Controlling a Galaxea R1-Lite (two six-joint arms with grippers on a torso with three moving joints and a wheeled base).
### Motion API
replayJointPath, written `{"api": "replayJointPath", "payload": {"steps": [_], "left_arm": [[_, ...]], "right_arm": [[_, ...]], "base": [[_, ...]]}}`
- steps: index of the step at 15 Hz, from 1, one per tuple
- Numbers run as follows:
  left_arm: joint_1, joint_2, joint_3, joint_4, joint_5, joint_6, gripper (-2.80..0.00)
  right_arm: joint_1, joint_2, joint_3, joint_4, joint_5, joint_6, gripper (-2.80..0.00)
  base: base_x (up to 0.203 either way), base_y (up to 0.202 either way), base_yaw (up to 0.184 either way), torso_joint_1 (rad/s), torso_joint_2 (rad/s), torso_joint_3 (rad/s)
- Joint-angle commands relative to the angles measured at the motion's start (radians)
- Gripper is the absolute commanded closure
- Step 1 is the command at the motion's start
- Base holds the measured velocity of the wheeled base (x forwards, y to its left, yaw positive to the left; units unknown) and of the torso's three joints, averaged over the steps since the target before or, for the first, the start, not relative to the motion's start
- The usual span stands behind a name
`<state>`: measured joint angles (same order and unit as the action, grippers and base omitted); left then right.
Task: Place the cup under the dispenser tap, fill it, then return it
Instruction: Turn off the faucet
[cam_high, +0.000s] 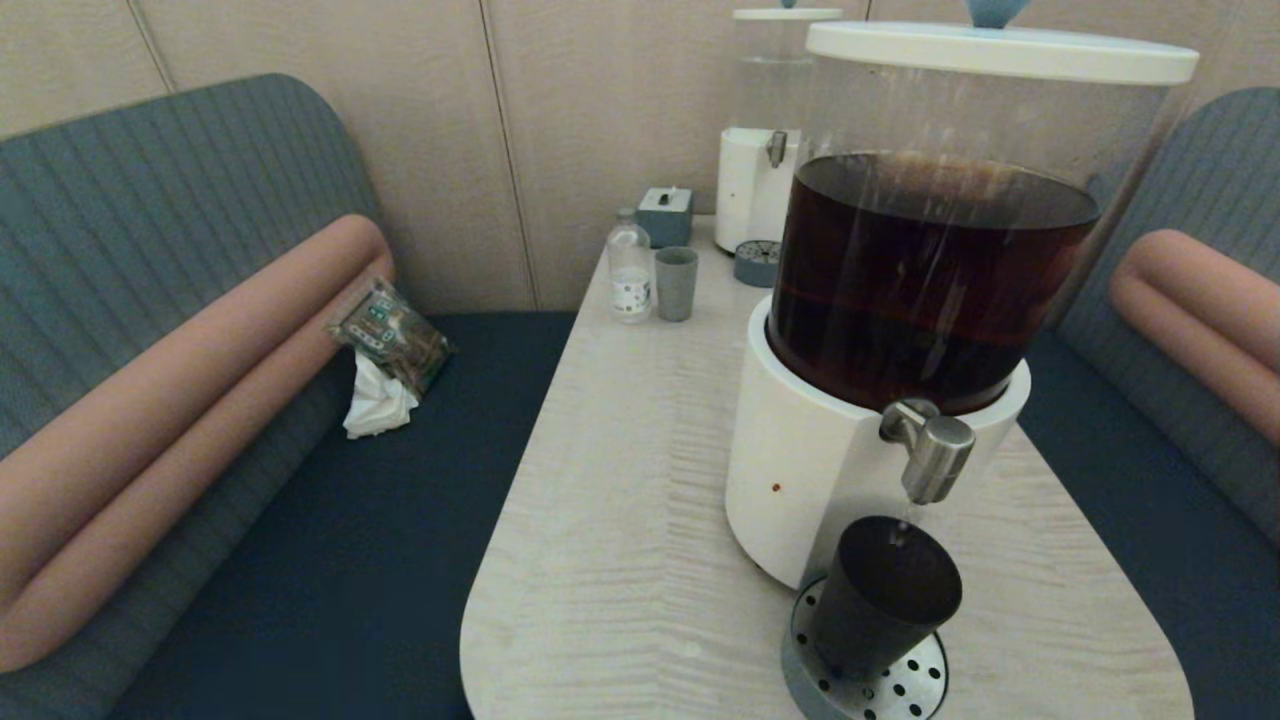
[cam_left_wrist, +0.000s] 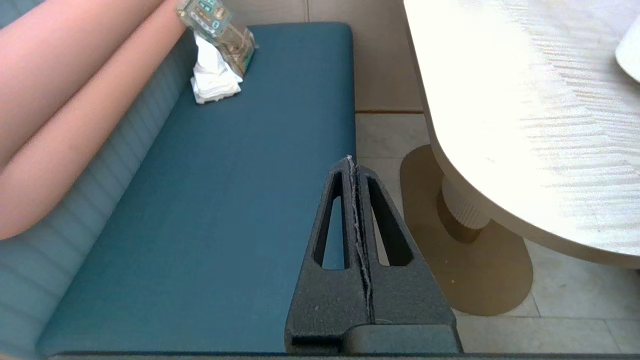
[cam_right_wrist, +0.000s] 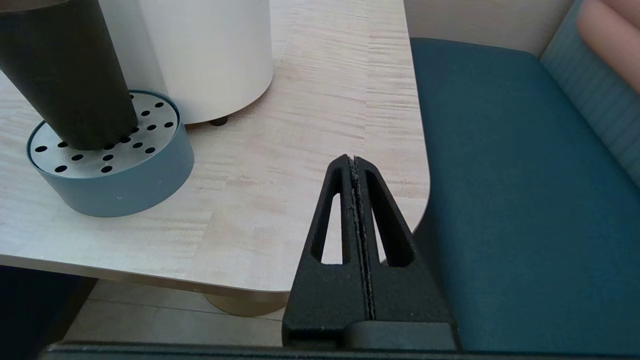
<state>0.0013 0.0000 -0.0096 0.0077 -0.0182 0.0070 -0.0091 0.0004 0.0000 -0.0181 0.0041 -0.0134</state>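
My left gripper (cam_left_wrist: 354, 165) clenched, empty, left of dispenser (cam_high: 880, 300): clear tank, dark brown liquid. Matte tapered cup (cam_high: 880, 595) on perforated drip tray (cam_high: 905, 690) under steel tap (cam_high: 930, 455). My right gripper (cam_right_wrist: 352, 165) clenched, empty.

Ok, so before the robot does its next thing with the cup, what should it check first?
1. Cup upright on the drip tray: ok.
2. Cup rim under the dispenser tap: ok.
3. Cup full enough: cannot tell, the inside looks dark.
4. Tap stopped pouring: cannot tell.
5. Right gripper open for grabbing: not ok, it is shut, near the table edge.
6. Left gripper out of the way: ok, shut over the bench seat.
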Motion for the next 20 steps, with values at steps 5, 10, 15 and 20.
{"api": "replayJointPath", "payload": {"steps": [5,10,15,20], "left_arm": [[0.000,0.000,0.003,-0.015,0.013,-0.040,0.00],[0.000,0.001,-0.003,-0.016,0.018,-0.041,0.00],[0.000,0.011,-0.247,0.128,-0.040,-0.129,0.00],[0.000,0.148,-0.405,0.173,-0.081,-0.146,0.00]], "right_arm": [[0.000,-0.002,0.006,0.000,0.001,0.000,0.00],[0.000,-0.002,0.006,0.000,0.001,0.000,0.00],[0.000,-0.002,0.006,0.000,0.001,0.000,0.00],[0.000,-0.002,0.006,0.000,0.001,0.000,0.00]], "base": [[0.000,0.000,0.000,0.000,0.00,0.000],[0.000,0.000,0.000,0.000,0.00,0.000],[0.000,0.000,0.000,0.000,0.00,0.000],[0.000,0.000,0.000,0.000,0.00,0.000]]}}
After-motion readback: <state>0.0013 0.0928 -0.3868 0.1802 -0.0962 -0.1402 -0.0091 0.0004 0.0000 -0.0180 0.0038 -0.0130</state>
